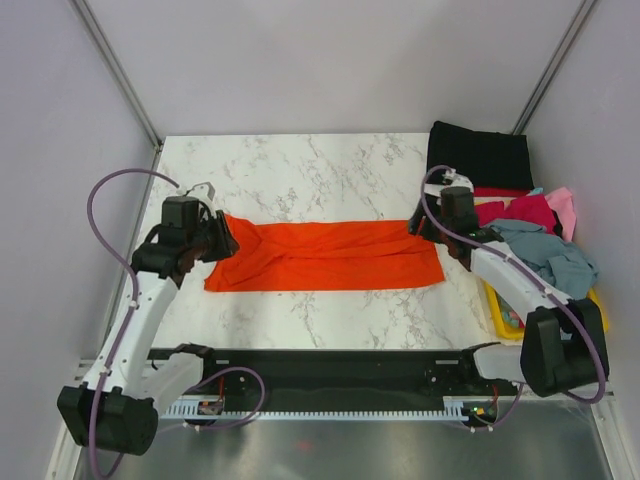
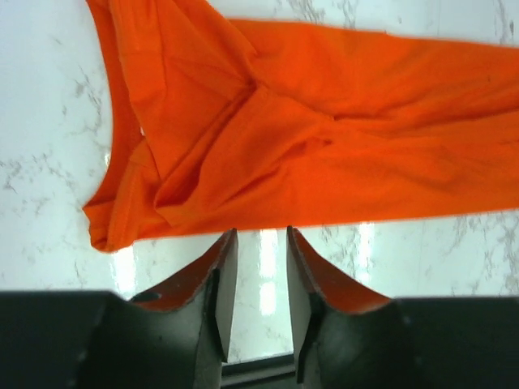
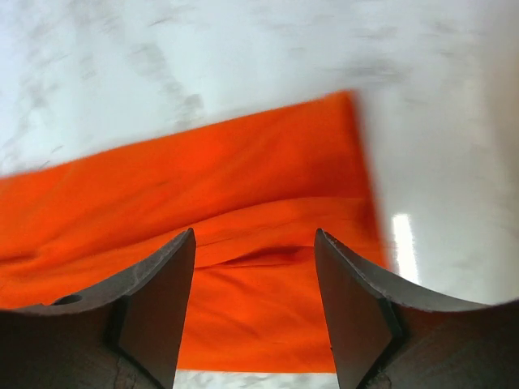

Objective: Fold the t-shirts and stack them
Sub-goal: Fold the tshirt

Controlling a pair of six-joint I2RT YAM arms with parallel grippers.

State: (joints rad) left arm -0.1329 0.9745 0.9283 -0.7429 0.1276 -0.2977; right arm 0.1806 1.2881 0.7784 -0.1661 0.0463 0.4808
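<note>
Orange shirt (image 1: 330,255) lay as a long folded strip across the table (image 1: 300,170), a gripper at each end.

The left gripper (image 2: 261,233) sat at the strip's left end, its jaws a narrow gap apart with bare table showing between them and the cloth's edge just beyond the tips; it held nothing. The right gripper (image 3: 254,235) hung over the right end with its jaws wide, cloth visible between them but not pinched. A black shirt (image 1: 480,155) lay flat in the far right corner. Beside it a heap (image 1: 540,235) of red, pink and grey-blue shirts covered the yellow bin (image 1: 500,310).
</note>
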